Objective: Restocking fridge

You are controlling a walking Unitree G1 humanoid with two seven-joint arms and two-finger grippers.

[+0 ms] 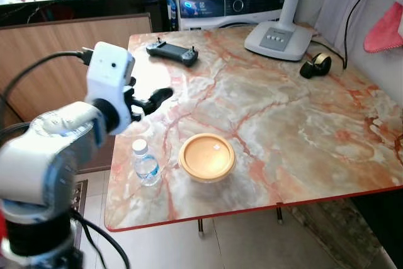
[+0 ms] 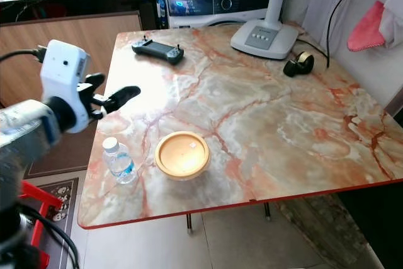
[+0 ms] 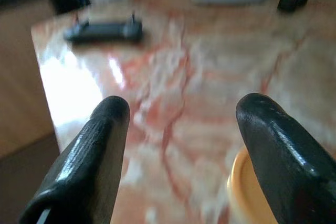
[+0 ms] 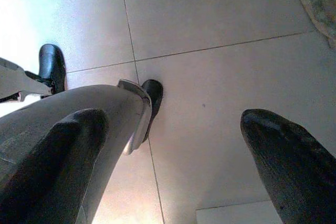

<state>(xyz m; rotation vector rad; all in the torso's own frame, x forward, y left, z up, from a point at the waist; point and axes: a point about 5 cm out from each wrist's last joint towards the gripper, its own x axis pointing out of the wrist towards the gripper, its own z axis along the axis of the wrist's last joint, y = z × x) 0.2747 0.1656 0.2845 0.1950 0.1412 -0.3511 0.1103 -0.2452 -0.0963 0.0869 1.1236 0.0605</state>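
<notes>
The marble-patterned surface (image 1: pixel 283 124) fills most of the head views, running from the upper middle down to a red-edged front rim. At its far end, upper right of the frame, stand a white fan base (image 1: pixel 280 39) and a roll of tape (image 1: pixel 317 64); a black controller (image 1: pixel 172 52) lies upper centre. The left hand (image 1: pixel 151 100) hovers at middle left over the surface's left edge, its fingers spread apart and empty. The right hand (image 4: pixel 173 156) hangs over the tiled floor, fingers apart, idle. Low centre sits a round container with an orange lid (image 1: pixel 206 155), likely light, stiff and smooth, best gripped across its side wall under the lid. Just left of it, apart, stands a small water bottle (image 1: pixel 145 165): thin, slippery plastic, easily tipped, best taken round the mid body
</notes>
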